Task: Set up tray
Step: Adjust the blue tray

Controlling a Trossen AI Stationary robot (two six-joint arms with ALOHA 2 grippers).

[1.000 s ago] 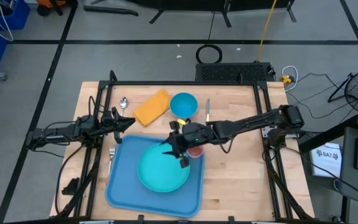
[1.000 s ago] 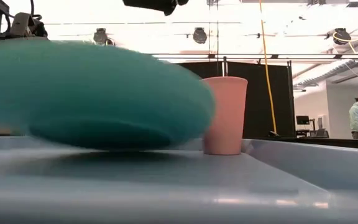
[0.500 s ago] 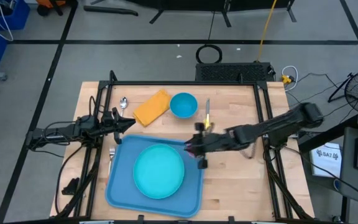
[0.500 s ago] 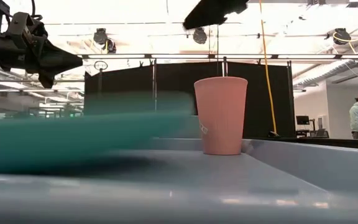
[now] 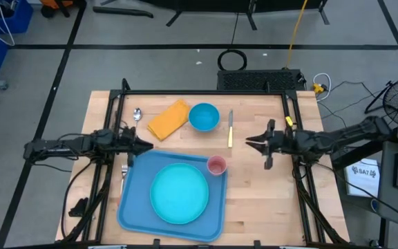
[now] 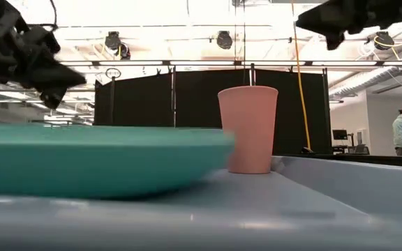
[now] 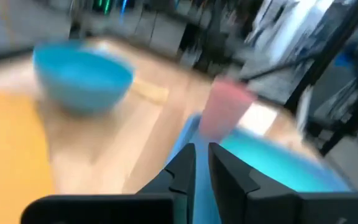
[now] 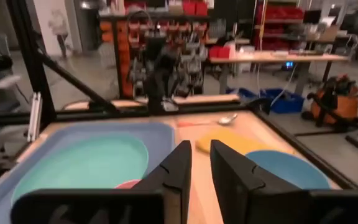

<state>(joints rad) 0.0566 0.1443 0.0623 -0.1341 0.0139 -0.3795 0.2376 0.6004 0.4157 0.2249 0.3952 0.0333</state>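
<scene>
Since right gripper (image 5: 251, 143) pulled back, fingers nrly closed, empty, plate (image 5: 179, 193) flat on tray (image 5: 135, 207).

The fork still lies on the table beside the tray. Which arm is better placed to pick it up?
Probably the left. The left gripper hovers just above the fork, at the left rim of the tray. The right gripper is across the table, beyond the pink cup.

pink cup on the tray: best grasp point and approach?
Grip the pink cup across its upper wall, near the rim. It stands upright in the corner of the tray, with the teal plate close on one side, so I'd come from above or the table side, likely with the right gripper.
</scene>
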